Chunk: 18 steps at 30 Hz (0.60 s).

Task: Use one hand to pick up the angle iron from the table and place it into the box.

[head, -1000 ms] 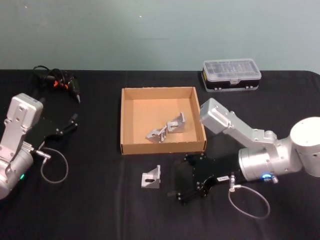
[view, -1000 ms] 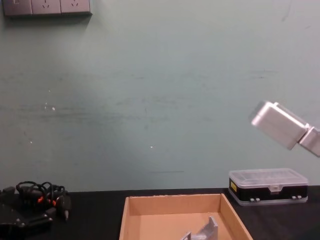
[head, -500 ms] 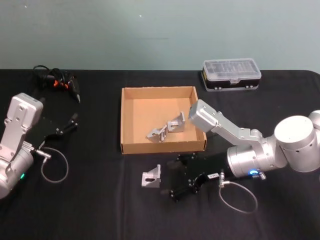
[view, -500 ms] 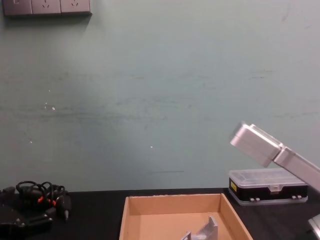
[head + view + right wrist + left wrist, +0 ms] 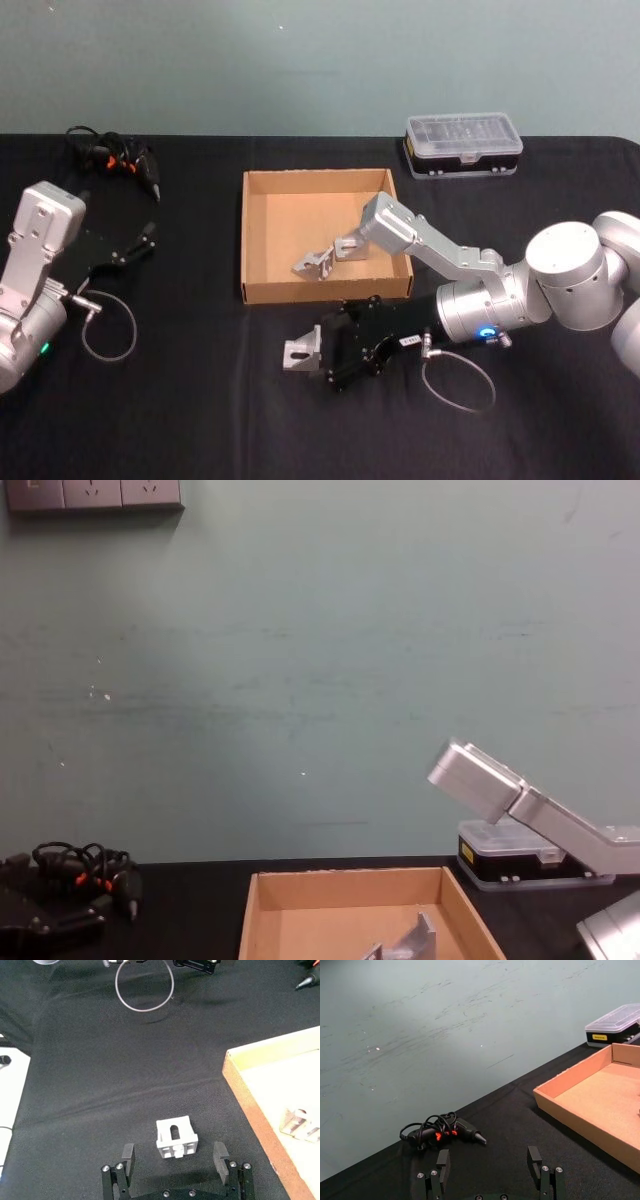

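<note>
Moved: right gripper [image 5: 328,356], spread, now just short of angle iron [image 5: 303,352].
Handling: likely stiff, slick; pinch sides.
Left gripper [image 5: 489,1156]: parked, spread.

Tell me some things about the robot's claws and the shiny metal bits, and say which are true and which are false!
1. The right claw is open, with the angle iron on the table just ahead of its fingertips. True.
2. The box has nothing in it. False: two angle irons lie inside.
3. The left claw is holding an angle iron. False: it is open and holds nothing, off at the table's left side.
4. The clear-lidded case sits on the table outside the box. True.
</note>
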Each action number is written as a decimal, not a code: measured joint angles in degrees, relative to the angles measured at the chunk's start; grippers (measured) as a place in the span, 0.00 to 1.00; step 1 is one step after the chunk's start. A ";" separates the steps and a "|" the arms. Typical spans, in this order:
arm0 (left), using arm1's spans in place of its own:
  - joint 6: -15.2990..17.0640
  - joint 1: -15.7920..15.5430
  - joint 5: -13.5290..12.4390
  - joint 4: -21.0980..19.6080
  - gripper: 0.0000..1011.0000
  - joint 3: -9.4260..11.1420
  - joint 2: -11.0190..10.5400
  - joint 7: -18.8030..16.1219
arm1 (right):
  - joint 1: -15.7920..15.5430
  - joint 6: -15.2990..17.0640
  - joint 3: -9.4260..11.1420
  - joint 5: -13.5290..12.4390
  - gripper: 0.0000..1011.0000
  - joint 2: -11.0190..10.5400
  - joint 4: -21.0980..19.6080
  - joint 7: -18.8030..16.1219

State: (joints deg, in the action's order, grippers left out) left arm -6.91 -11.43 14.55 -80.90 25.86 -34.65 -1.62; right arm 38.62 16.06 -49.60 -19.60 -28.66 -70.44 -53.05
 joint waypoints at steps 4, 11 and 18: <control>0.00 0.00 0.00 0.00 1.00 0.00 0.00 0.00 | 0.44 -0.44 -0.32 -0.17 0.99 0.45 0.88 -0.01; 0.00 0.00 0.00 0.00 1.00 0.00 0.00 0.00 | 1.14 -1.25 -0.92 -0.22 0.99 1.40 2.14 -0.07; 0.00 0.00 0.00 0.00 1.00 0.00 0.00 0.00 | 1.86 -1.96 -1.53 -0.20 0.99 2.48 3.48 -0.39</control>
State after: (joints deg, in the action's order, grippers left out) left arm -6.91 -11.43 14.55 -80.90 25.86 -34.65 -1.62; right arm 40.48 14.09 -51.12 -19.80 -26.18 -66.96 -53.44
